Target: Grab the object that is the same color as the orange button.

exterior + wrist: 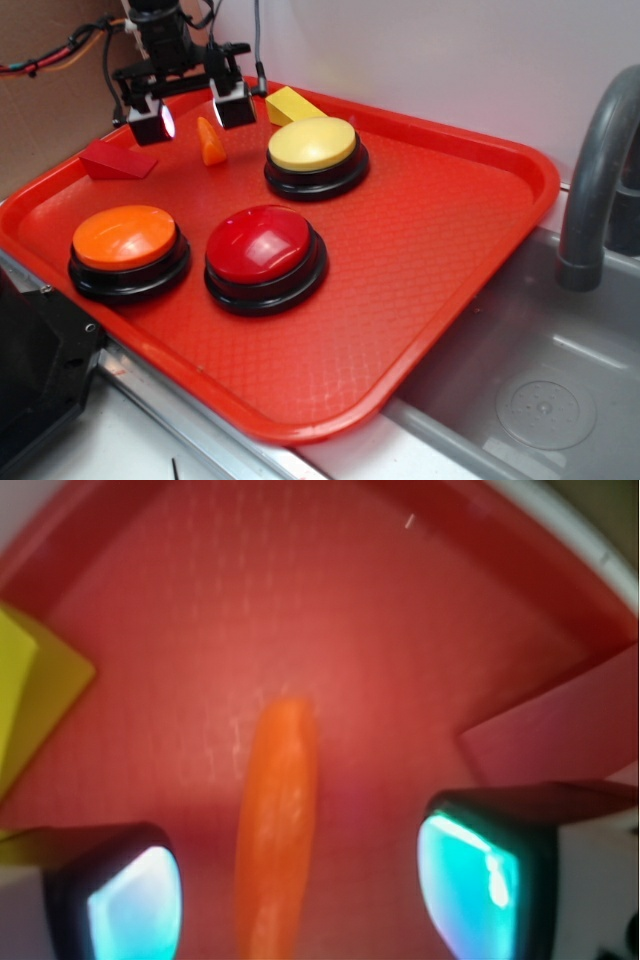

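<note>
The gripper [193, 112] hangs with its jaws spread wide, gripping nothing, over the orange block [210, 141], which stands on the red tray [450, 250] between the red wedge [115, 161] and the yellow block [290, 104], behind the orange button [124, 238]

The tool [193, 112] hangs spread near the far left corner of the tray [470, 250], the orange block [210, 142] between its fingers with room either side. Red wedge [115, 160] and yellow block [290, 104] flank it.
</note>
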Controlling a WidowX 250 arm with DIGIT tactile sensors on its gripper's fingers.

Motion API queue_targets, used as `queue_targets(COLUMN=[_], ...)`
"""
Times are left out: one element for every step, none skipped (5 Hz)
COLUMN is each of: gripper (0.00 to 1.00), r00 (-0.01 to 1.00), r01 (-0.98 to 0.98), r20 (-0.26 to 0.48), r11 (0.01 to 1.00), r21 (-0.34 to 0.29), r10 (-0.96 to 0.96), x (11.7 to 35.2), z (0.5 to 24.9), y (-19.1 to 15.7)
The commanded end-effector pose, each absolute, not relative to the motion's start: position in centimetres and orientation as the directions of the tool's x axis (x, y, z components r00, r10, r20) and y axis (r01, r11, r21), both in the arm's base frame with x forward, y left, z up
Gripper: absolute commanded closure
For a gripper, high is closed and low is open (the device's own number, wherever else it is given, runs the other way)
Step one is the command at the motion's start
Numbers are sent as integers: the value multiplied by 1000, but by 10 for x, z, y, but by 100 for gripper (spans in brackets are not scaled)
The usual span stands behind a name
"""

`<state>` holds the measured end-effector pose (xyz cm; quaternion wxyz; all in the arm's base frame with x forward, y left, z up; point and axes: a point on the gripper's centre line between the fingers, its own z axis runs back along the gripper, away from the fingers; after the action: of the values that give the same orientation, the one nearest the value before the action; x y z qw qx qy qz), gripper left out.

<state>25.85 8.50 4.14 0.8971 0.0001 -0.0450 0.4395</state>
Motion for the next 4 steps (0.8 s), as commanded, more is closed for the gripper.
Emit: queue_targets(gripper=[0, 0, 98, 100], r00=[629, 610, 603, 619], r01=[-772, -788, -794, -780], r20=[62, 32, 18, 36], r11=[632, 610, 602, 619], r21=[-69, -80, -84, -86], r10=[775, 792, 798, 785], x=[257, 257, 253, 254], z=[35, 32, 29, 35], y=[81, 82, 80, 76])
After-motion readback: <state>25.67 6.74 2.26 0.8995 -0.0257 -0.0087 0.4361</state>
